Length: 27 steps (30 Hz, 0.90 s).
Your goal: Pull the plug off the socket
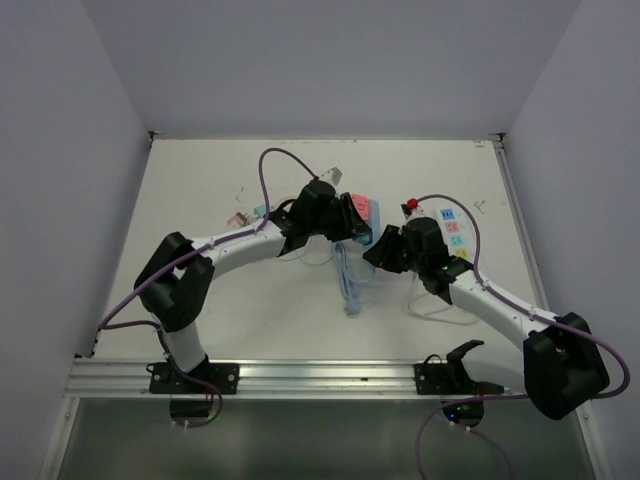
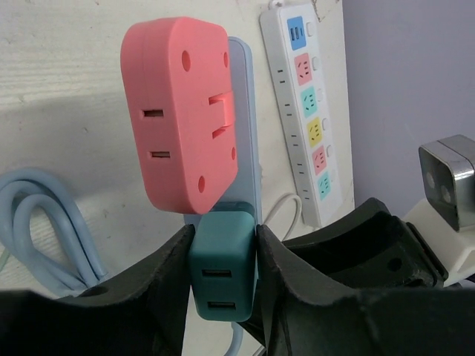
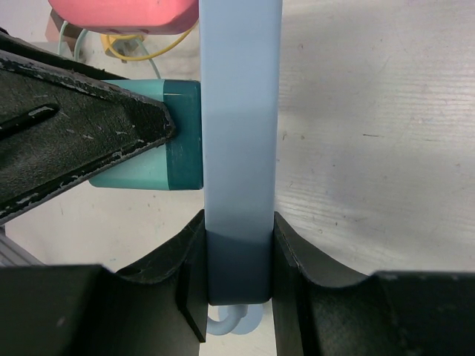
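A teal plug sits in a blue socket strip at the middle of the table.
The left gripper clamps the plug, which juts sideways, square to the strip's long axis; the right gripper clamps the strip's end.

Smooth matt plastic plug and strip, scuffed black fingers, possibly painted-wood table
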Each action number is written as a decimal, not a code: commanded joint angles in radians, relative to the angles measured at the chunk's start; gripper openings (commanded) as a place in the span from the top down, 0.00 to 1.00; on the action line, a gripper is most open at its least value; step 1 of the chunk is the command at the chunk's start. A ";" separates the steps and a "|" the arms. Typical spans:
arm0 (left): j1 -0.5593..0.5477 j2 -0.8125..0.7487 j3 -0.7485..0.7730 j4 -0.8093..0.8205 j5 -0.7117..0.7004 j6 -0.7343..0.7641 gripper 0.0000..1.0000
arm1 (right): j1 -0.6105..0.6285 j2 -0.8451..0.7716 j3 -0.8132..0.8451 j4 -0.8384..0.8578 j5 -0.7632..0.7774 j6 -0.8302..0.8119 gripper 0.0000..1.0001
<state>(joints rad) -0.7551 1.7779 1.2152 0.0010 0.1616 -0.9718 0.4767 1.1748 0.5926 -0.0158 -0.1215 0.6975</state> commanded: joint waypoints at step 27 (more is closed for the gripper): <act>0.118 -0.267 -0.120 0.105 0.150 0.010 1.00 | -0.196 -0.047 0.010 -0.115 0.191 -0.110 1.00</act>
<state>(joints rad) -0.6701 1.5883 1.0809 0.1429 0.2676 -0.9733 0.2859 1.1324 0.5892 -0.1253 -0.0582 0.6197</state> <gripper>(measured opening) 0.352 0.349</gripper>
